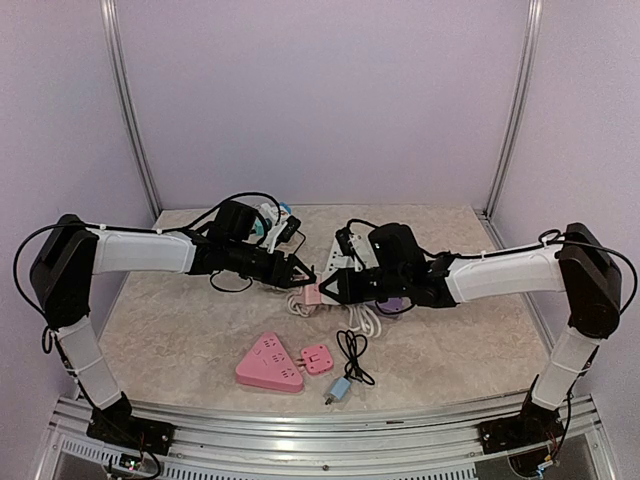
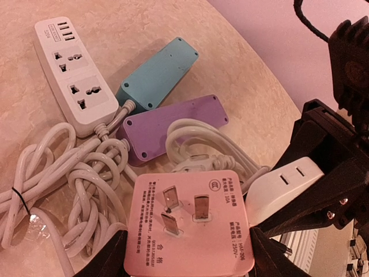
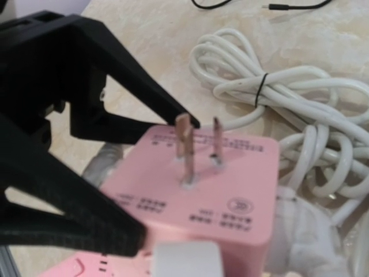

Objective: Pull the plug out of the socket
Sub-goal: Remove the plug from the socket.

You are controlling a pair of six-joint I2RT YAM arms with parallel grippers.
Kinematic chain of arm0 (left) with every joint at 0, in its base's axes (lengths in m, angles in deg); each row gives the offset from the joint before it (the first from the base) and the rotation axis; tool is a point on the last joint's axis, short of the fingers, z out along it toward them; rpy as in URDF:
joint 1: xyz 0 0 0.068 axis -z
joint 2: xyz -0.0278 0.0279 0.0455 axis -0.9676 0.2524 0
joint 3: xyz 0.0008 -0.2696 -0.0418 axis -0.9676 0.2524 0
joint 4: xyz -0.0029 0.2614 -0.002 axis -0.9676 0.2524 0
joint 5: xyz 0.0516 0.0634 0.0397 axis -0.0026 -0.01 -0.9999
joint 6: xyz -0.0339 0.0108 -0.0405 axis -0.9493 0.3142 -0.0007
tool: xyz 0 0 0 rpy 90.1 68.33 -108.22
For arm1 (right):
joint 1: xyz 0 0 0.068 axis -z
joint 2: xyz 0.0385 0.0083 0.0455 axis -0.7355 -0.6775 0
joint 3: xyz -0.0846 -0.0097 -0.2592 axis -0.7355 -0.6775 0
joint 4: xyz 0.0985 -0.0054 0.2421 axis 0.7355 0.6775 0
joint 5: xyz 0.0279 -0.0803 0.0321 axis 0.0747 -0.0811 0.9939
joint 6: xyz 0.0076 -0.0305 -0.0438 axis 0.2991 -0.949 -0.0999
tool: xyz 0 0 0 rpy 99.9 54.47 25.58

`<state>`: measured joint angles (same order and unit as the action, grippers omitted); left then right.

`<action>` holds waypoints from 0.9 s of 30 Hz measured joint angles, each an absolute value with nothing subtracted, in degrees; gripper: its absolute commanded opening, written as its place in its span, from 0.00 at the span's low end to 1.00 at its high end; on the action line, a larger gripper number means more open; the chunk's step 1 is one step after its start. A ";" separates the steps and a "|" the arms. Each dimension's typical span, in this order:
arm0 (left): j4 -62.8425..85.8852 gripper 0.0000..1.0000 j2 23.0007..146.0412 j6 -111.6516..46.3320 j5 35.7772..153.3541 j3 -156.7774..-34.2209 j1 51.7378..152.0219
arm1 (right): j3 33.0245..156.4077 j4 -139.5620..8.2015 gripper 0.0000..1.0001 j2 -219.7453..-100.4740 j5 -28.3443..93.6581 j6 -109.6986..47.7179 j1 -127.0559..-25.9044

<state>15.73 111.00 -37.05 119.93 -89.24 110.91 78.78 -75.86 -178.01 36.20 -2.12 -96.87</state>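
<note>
A pink square socket adapter (image 2: 190,228) with three metal prongs facing up sits between the black fingers of my left gripper (image 2: 187,245), which is shut on it. A white plug (image 2: 285,183) sits against the adapter's right side. My right gripper (image 2: 291,187) is shut on this plug. From above, the two grippers meet at mid-table, left gripper (image 1: 303,275) and right gripper (image 1: 326,290) on either side of the adapter (image 1: 313,294). The right wrist view shows the adapter (image 3: 225,184) close up, with the plug (image 3: 187,259) at its near edge. Whether the plug's pins are still inside is hidden.
Behind lie a white power strip (image 2: 72,75), a teal strip (image 2: 158,72), a purple strip (image 2: 173,124) and tangled white cables (image 2: 63,184). Nearer the front edge lie a pink triangular strip (image 1: 270,363), a small pink adapter (image 1: 317,357) and a black cable (image 1: 352,358).
</note>
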 measured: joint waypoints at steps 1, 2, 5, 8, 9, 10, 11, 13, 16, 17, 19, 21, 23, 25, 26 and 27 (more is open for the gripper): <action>15.78 0.34 110.98 -37.05 119.95 -89.24 110.91 | 78.67 -76.10 0.00 -177.99 36.50 -2.15 -96.76; 15.78 0.34 110.96 -37.02 119.98 -89.24 110.91 | 78.43 -76.49 0.00 -177.96 36.81 -2.17 -96.65; 15.78 0.34 110.96 -36.87 120.15 -89.24 110.93 | 77.89 -77.39 0.00 -177.83 37.59 -2.19 -96.39; 15.78 0.34 110.96 -36.68 120.30 -89.24 110.93 | 77.04 -78.77 0.00 -177.72 38.75 -2.15 -95.95; 15.78 0.34 110.96 -36.68 120.37 -89.24 110.93 | 76.77 -79.14 0.00 -177.70 39.19 -2.15 -95.84; 15.80 0.34 110.96 -36.65 120.39 -89.24 110.93 | 76.53 -79.64 0.00 -177.68 39.50 -2.12 -95.76; 15.80 0.34 110.96 -36.65 120.41 -89.24 110.93 | 76.45 -79.84 0.00 -177.68 39.65 -2.12 -95.71; 15.78 0.34 110.96 -36.65 120.46 -89.24 110.93 | 76.40 -79.95 0.00 -177.68 40.06 -2.12 -95.56; 15.80 0.34 110.96 -36.57 120.50 -89.24 110.93 | 76.40 -79.99 0.00 -177.68 40.33 -2.12 -95.49; 15.80 0.34 110.96 -36.50 120.50 -89.24 110.93 | 76.40 -79.99 0.00 -177.68 40.33 -2.12 -95.49; 15.80 0.34 110.96 -36.48 120.50 -89.24 110.93 | 76.38 -79.97 0.00 -177.68 40.33 -2.12 -95.49; 15.80 0.34 110.94 -36.46 120.50 -89.24 110.93 | 76.40 -79.95 0.00 -177.68 40.28 -2.12 -95.49; 15.80 0.34 110.96 -36.46 120.50 -89.24 110.93 | 76.40 -79.90 0.00 -177.68 40.17 -2.10 -95.49; 15.82 0.34 110.94 -36.43 120.46 -89.24 110.93 | 76.40 -79.82 0.00 -177.64 39.87 -1.97 -95.52; 15.84 0.34 110.96 -36.43 120.41 -89.24 110.93 | 76.45 -79.66 0.00 -177.59 39.56 -1.88 -95.56; 15.91 0.34 110.96 -36.41 120.32 -89.26 110.93 | 76.60 -79.27 0.00 -177.59 39.12 -1.82 -95.71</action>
